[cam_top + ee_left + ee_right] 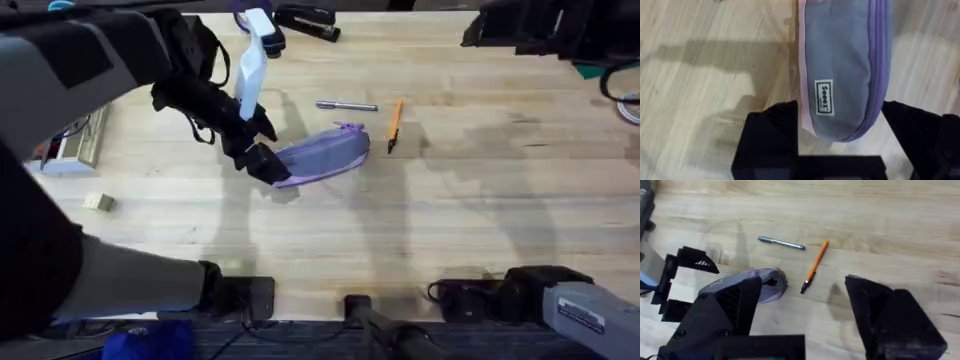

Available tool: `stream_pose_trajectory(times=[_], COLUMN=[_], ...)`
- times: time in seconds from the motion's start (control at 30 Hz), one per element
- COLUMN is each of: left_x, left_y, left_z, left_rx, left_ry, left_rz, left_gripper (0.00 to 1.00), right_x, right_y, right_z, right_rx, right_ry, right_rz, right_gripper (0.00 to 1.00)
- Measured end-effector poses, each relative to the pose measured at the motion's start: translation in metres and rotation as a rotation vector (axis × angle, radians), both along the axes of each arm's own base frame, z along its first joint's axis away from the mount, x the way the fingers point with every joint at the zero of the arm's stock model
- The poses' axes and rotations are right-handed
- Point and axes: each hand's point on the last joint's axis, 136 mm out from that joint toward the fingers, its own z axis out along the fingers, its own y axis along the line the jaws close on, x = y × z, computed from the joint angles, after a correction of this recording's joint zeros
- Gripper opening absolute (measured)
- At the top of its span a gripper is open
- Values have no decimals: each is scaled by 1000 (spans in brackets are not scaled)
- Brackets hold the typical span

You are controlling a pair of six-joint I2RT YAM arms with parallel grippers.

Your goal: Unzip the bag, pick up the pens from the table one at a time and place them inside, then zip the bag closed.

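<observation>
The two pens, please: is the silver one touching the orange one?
Apart. The right wrist view shows bare table between the silver pen's tip and the orange pen.

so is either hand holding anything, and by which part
The left hand is open around one end of the bag, a finger on each side, not holding it yet. The right hand is open, holding nothing.
</observation>
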Motion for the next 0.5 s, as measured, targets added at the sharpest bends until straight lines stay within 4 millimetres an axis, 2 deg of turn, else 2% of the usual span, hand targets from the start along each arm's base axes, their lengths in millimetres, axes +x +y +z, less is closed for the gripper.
stream_pose_trajectory(times=[0.07,0.3,0.4,0.5], left_x=[-1,-3,-3,-3], left_y=[0,1,1,0], left_z=[-2,-3,-3,-3], left_rx=[1,4,3,-1], left_ry=[11,20,21,20], left_rz=[0,-6,-6,-6], left_gripper=[993,722,559,337], right_x=[0,0,0,0], right_y=[0,0,0,0], right_z=[0,0,0,0], right_rx=[0,0,0,0], right_ry=[0,0,0,0], right_rz=[0,0,0,0], right_gripper=[996,996,996,996])
